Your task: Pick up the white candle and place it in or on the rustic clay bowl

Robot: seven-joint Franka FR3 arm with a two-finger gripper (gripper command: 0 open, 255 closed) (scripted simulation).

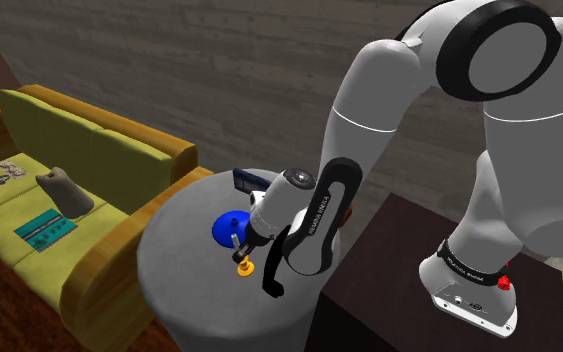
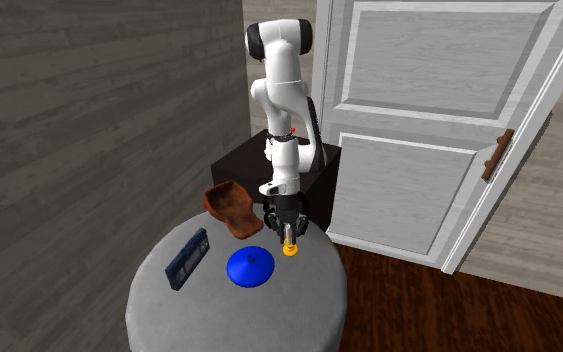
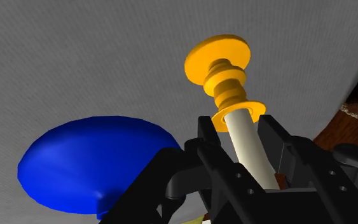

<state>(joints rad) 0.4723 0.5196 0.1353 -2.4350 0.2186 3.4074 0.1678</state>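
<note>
My jaws are open around the white candle's stem, just beside the blue dish (image 3: 88, 156) on the grey counter (image 3: 75, 63).

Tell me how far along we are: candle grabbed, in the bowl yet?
Not yet grabbed: the gripper is open around the candle, above its yellow holder. Not yet in hand: it stands on the grey table. Left: closing on it, lifting it, carrying it to the brown bowl and letting go.

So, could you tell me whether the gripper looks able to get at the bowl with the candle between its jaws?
Probably yes: the gripper is open around the candle, and the bowl sits close beside it with nothing between them. The blue disc lies off that path.
</note>
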